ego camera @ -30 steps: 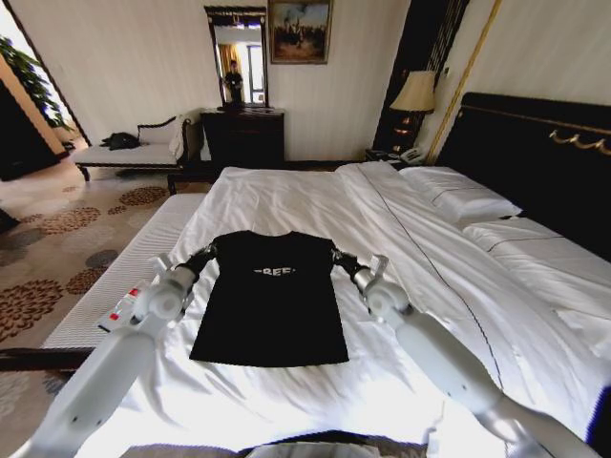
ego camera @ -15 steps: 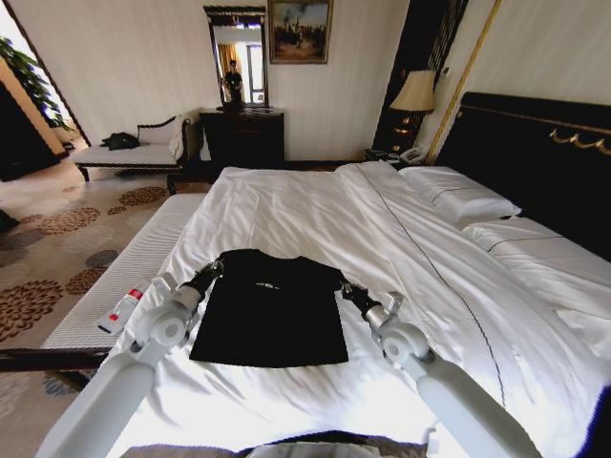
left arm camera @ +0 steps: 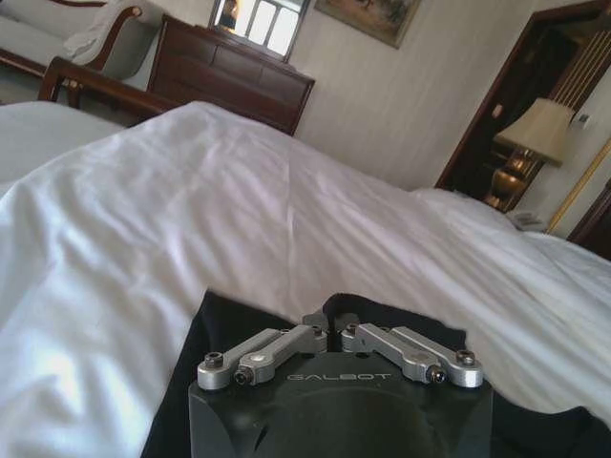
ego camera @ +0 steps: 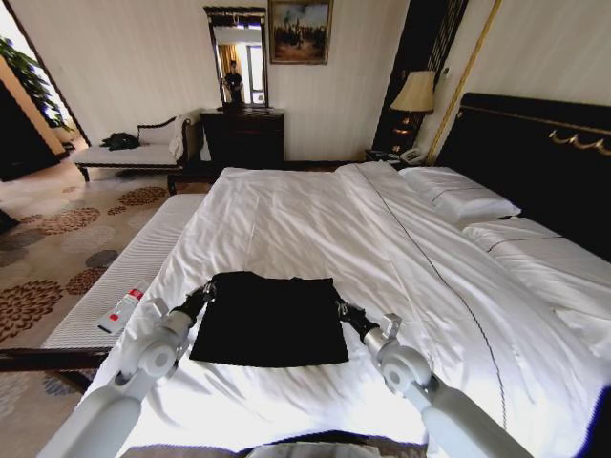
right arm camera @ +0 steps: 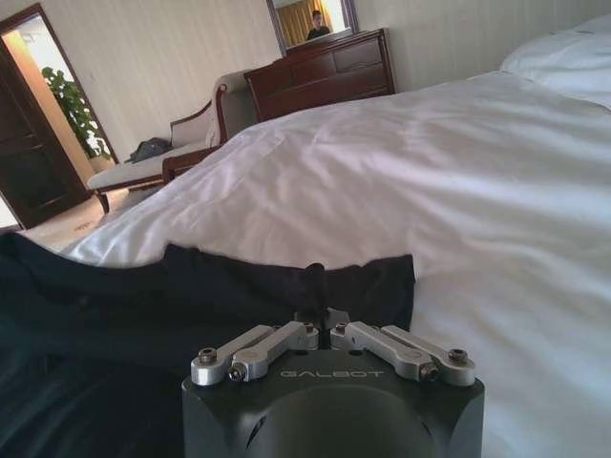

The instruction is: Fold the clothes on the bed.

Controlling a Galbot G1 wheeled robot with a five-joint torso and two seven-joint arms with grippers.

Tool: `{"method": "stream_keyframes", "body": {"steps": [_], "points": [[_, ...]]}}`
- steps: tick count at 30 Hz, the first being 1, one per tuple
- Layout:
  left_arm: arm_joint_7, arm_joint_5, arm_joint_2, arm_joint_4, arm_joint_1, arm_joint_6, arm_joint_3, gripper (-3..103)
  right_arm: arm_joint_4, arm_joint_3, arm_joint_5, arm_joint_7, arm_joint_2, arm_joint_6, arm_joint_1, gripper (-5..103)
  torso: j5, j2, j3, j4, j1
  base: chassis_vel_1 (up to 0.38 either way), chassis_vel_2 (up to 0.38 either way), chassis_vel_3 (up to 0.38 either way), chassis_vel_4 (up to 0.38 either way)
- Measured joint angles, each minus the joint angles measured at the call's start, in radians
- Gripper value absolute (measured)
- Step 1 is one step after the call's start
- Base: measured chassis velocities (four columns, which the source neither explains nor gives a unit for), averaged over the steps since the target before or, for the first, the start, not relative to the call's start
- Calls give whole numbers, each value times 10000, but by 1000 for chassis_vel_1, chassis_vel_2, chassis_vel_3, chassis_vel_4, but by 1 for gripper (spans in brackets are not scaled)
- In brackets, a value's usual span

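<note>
My left end effector [ego camera: 203, 291] pinches the black T-shirt's [ego camera: 270, 320] far left corner, and my right end effector [ego camera: 341, 310] pinches its far right corner. Both have their fingers pressed together on the cloth. I can read "GALBOT" on each end effector in the wrist views. The shirt lies folded over on itself near the foot of the bed [ego camera: 401, 239], plain black on top. A white bottle with a red cap [ego camera: 122, 307] lies on the striped bench [ego camera: 105, 286] to my left. Pillows [ego camera: 458, 196] sit by the dark headboard [ego camera: 535, 153].
</note>
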Motion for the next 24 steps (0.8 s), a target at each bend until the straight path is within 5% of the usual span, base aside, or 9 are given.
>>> {"method": "stream_keyframes", "body": {"steps": [8, 24], "points": [[171, 779, -409, 55, 468, -82, 429, 2, -307, -76, -459, -145, 181, 169, -399, 1, 2, 0, 1, -1, 0, 0, 0, 0, 0], [267, 1152, -124, 56, 1156, -106, 496, 2, -275, -51, -1053, -344, 257, 362, -1063, 1, 1, 0, 0, -1, 2, 0, 0, 0, 0]]}}
